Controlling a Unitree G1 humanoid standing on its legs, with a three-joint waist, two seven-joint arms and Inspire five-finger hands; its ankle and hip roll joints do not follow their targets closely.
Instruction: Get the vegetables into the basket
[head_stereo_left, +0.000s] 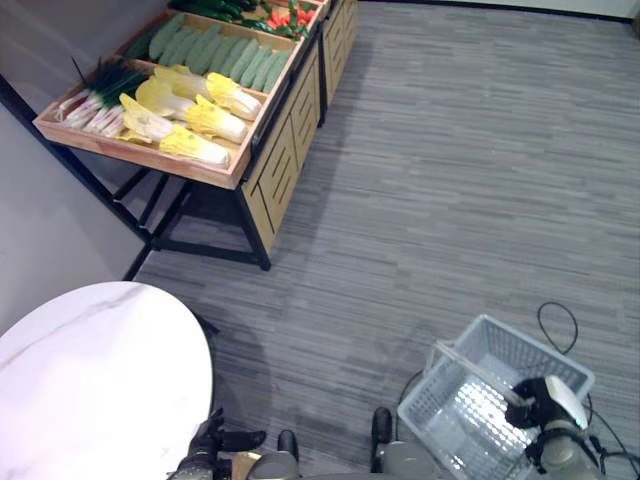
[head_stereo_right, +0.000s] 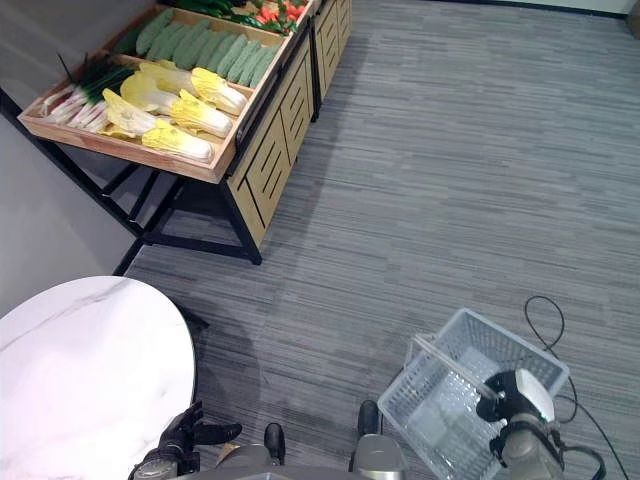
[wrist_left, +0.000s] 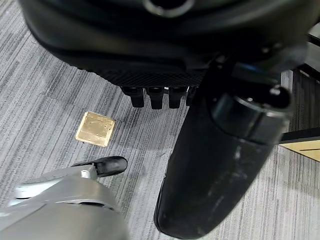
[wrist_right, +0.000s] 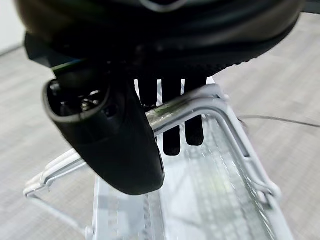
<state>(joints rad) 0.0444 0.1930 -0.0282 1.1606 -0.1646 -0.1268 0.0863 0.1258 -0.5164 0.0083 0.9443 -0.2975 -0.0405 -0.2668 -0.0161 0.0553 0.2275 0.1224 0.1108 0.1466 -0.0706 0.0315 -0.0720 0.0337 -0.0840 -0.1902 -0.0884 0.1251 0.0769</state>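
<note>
Right robot hand (head_stereo_left: 540, 405), dark with a white thumb cover, at lower right of the head views. Its fingers (wrist_right: 172, 135) are curled round the metal bail handle (wrist_right: 190, 105) of a pale grey plastic shopping basket (head_stereo_left: 470, 410), thumb closing from the other side. Basket hangs just above the grey striped carpet floor (head_stereo_left: 450, 180); as far as the view shows, nothing is in it.

Left robot hand (head_stereo_left: 215, 437) low at lower left, near the edge of a round white marble-look table (head_stereo_left: 100, 380). Fingers (wrist_left: 150, 97) spread open, holding nothing; below them on the carpet a small square brass floor plate (wrist_left: 95, 128).

Vegetables all on a sloped wooden display stand (head_stereo_left: 250, 150) at upper left, well apart from basket and both hands: yellow-and-white Chinese cabbages (head_stereo_left: 190, 115) at the front, green-topped spring onions (head_stereo_left: 95, 95) beside them, a row of pale green cucumbers (head_stereo_left: 215, 50) behind, red and green produce (head_stereo_left: 285, 15) furthest back, too small to name.

Judgement: task barely begun. Basket is in hand; no vegetable picked or loaded. Left to do: close in on the stand, take vegetables with the free left hand, drop them in the basket.
</note>
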